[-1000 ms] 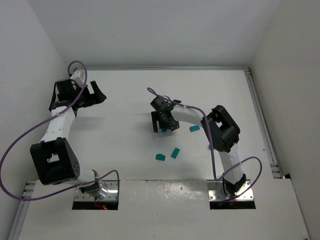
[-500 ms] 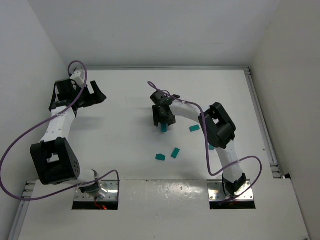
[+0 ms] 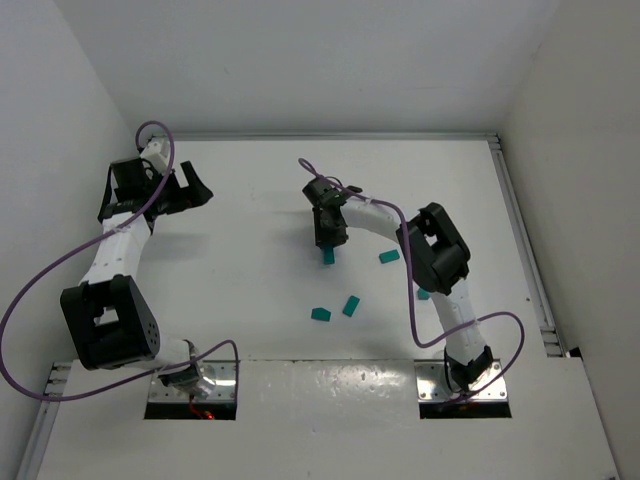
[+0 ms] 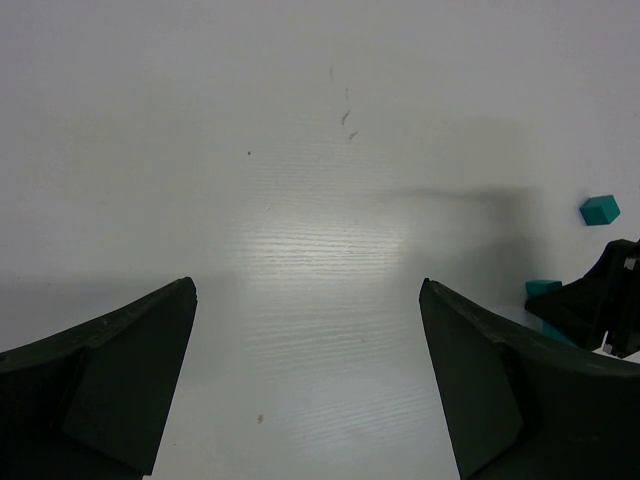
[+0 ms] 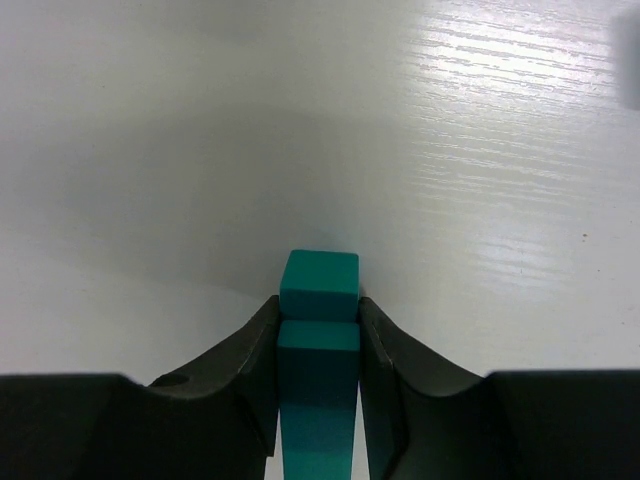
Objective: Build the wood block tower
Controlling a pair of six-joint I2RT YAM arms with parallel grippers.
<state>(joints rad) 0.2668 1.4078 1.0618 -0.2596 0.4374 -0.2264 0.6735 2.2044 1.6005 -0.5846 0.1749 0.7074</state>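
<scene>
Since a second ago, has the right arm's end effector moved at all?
Yes. The right end effector has edged toward the table's far edge, away from the two loose blocks, its jaws closing on the tower.

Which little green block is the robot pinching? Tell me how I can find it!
On the white table, follow the right arm out to the right gripper near the middle. The teal block is the one squeezed between its two black fingers. The other loose blocks lie out on the table, outside any gripper.
</scene>
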